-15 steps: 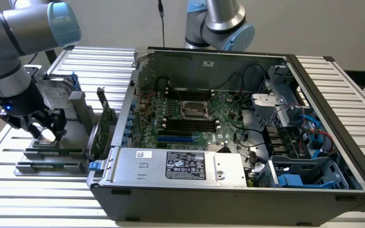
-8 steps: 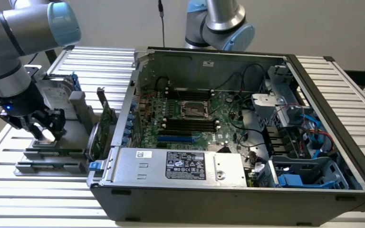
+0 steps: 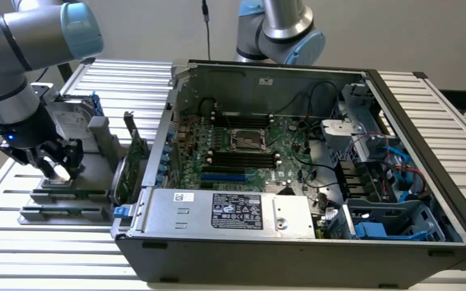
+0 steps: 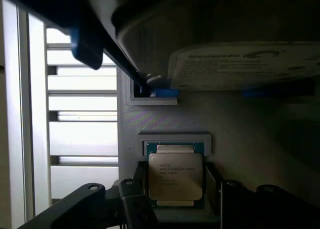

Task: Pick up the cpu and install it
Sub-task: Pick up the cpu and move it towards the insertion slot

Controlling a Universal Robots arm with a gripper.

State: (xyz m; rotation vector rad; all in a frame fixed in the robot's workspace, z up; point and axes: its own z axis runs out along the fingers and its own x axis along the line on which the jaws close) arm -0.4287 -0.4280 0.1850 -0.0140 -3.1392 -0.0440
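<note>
**Fingers** (image 4: 134,205): two, dark, set against opposite edges of the cpu (image 4: 175,175) and clamped on it. The chip lies flat between them, seated in a pale-rimmed recess.

**Cpu:** square, with a silver-grey metal lid over a green rim. The lid carries several lines of print, too fine to read.

**Gripper** (image 3: 57,168): low over the grey holder (image 3: 95,176). The holder rests on the slatted desk (image 3: 55,248) at the exterior view's left, just beside the open computer case (image 3: 298,242).

**Hard drive** (image 4: 240,64): stands in the holder just beyond the cpu, on the far side. It has a blue frame and a white label whose heading seems to read "Seagate".

**Case:** a socket (image 3: 247,140) sits at the middle of the motherboard. The power supply (image 3: 225,212) lies along the near wall; its dark label cannot be read.

**Arm** (image 3: 14,66): grey tube with pale blue caps, coming in from the exterior view's far left. The wrist points straight down over the holder.
</note>
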